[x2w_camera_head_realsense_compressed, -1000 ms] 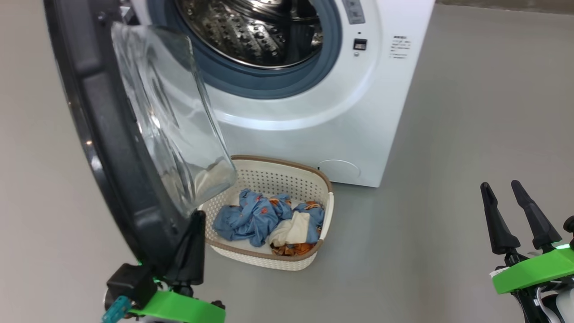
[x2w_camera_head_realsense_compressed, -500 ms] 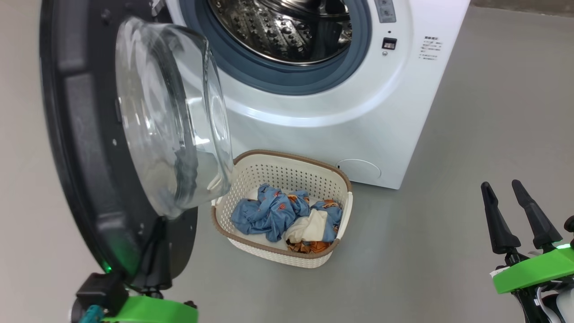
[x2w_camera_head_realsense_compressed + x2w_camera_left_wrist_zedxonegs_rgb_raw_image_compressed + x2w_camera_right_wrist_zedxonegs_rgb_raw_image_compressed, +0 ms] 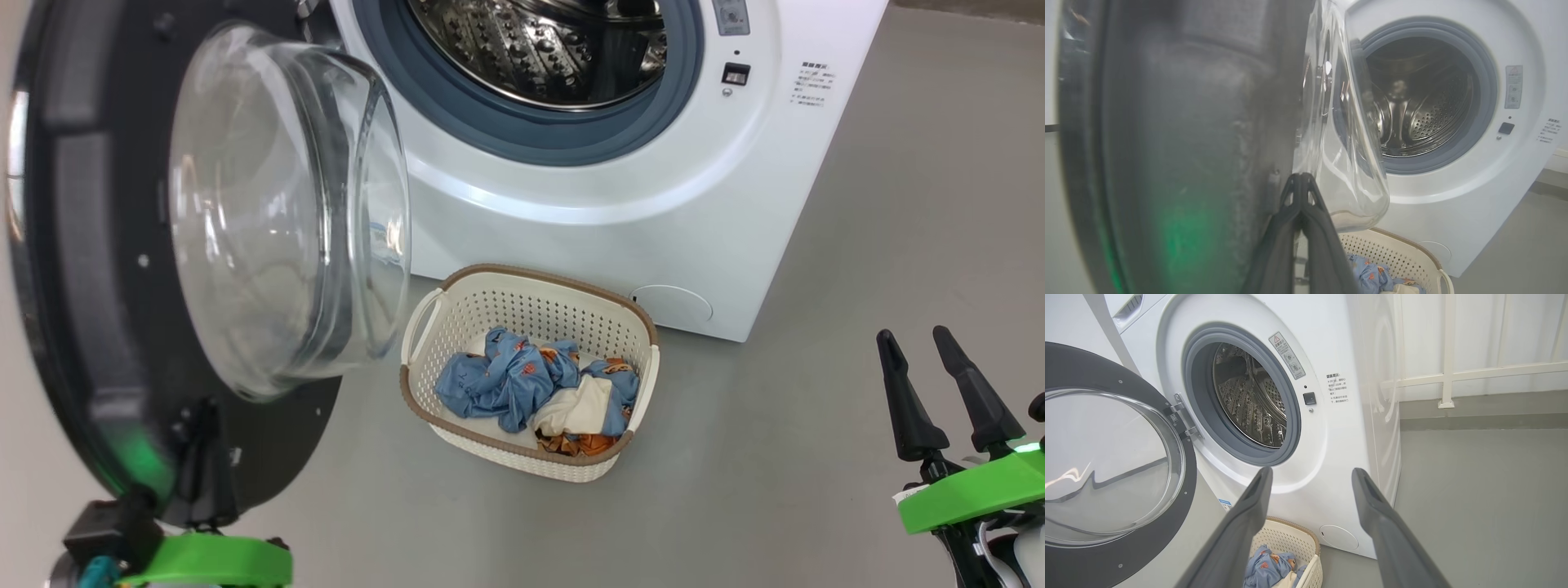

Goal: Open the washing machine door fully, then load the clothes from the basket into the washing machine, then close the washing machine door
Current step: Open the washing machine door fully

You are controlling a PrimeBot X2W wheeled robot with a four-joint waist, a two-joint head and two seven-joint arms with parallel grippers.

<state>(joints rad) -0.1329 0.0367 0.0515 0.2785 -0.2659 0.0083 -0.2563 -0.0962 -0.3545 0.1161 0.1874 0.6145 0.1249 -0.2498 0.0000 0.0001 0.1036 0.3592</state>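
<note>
Setting: smooth grey floor (image 3: 816, 457); pale wall and white railing (image 3: 1447, 355) behind, in the right wrist view.
Left gripper: left gripper (image 3: 1301, 181), 2 long dark fingers pressed together with nothing between them, tips against the inner face of the large round black-rimmed washing machine door (image 3: 1167, 143), just beside its bulging clear glass bowl (image 3: 1347, 163). How hard they push cannot be told.
Right gripper: right gripper (image 3: 910, 335), 2 fingers spread wide, empty, low at the right, well apart from everything.
Door, position: swung well out on its metal hinge (image 3: 1182, 420), bowl bulging toward the right of the head view.
Door, handling: judged stiff and fairly heavy, with a slick rim. Best pushed on the black rim far from the hinge, not on the glass.
Basket: small rectangular cream-white perforated plastic basket (image 3: 539, 273) with brown woven-look rim, on the floor near the door's lower edge.
Clothes: light-blue garments (image 3: 506, 380) with orange figures and cream and orange parts, heaped inside the basket.
Clothes, handling: judged soft, light and limp, likely to drape and trail. Pinch a raised blue fold at the heap's top, deep enough to carry the bundle.
Machine: big white boxy front-loading washing machine (image 3: 612, 212) just behind the basket, with grey rubber gasket (image 3: 522, 143) and perforated steel drum (image 3: 555, 49); no laundry in the part that shows.
Stage: judged door-opening nearly done, loading not yet begun.
</note>
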